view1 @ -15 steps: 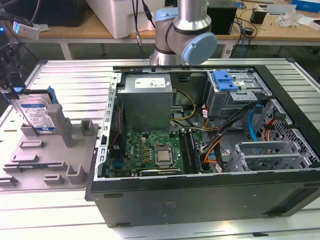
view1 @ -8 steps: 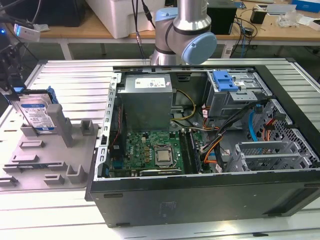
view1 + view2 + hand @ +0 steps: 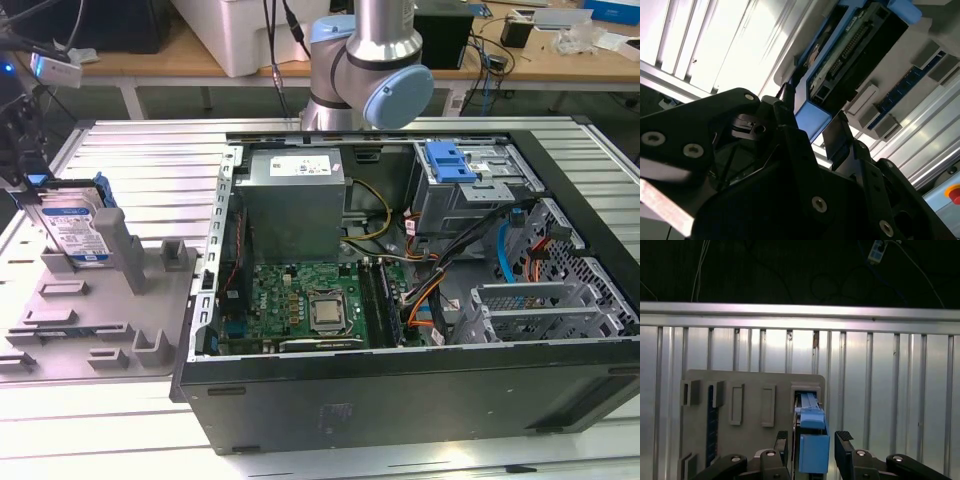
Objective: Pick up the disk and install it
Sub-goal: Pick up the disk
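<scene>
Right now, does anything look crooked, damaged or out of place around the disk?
Nothing stands out. The disk stands on edge in its slot of the grey holder and looks whole. The gripper is open and straddles the disk, with a gap on each side.

1x disk [image 3: 75,225], 1x PC case [image 3: 400,400], 1x grey fixture plate [image 3: 60,320], 1x gripper [image 3: 812,440].
</scene>
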`<state>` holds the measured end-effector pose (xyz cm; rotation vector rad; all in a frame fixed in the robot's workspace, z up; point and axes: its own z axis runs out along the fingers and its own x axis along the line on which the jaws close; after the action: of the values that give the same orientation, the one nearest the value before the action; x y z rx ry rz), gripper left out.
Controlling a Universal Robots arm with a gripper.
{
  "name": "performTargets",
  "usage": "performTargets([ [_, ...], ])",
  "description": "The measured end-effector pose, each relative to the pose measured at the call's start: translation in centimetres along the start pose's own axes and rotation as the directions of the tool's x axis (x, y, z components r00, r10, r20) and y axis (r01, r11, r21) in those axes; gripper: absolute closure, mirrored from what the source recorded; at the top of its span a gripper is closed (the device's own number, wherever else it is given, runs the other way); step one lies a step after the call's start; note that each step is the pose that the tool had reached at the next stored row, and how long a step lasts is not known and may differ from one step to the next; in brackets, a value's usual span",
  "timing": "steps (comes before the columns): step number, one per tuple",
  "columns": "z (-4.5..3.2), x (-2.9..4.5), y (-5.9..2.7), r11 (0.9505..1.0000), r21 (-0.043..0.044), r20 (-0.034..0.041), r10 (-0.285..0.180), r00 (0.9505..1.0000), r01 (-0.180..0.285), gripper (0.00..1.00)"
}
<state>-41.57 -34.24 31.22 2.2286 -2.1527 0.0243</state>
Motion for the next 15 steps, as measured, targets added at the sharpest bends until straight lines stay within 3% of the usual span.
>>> performTargets([
  [15,1.27,-0.04,-0.05,1.0000,-0.0002,-0.0001,0.000,1.0000,0.000,0.50],
])
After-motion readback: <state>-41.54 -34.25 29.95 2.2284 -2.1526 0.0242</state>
